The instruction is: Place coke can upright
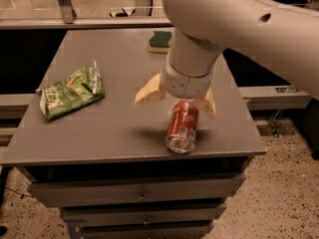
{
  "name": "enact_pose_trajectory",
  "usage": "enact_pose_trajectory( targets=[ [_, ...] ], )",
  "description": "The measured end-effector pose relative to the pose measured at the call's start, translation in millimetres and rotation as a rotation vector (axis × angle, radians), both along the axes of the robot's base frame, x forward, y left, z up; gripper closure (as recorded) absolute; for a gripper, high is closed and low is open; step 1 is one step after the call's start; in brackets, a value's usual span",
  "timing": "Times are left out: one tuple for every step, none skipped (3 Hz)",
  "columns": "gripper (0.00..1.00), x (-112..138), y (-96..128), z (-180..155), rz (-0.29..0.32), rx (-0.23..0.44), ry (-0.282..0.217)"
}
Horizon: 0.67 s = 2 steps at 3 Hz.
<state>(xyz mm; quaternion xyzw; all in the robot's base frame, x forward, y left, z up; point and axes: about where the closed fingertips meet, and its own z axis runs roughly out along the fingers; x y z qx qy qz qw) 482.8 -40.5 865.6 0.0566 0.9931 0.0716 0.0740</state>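
The coke can [182, 126] lies on its side near the front right of the grey surface [114, 128] (silver end facing me), with the gripper [179, 99] over its far end, jaws spread wide, holding nothing.

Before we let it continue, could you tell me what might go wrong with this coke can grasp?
The coke can lies on its side close to the front edge of the table; a nudge could push it off. The open claw sits over only its far end, so an off-centre grip might let it slip or tilt.
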Motion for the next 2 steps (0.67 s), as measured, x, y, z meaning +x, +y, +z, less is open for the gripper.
enact_pose_trajectory(
  targets=[
    [0.0, -4.8, 2.8, -11.1, 0.001, 0.005, 0.007],
    [0.0, -1.8, -0.4, -20.8, -0.004, -0.002, 0.011]
  ],
)
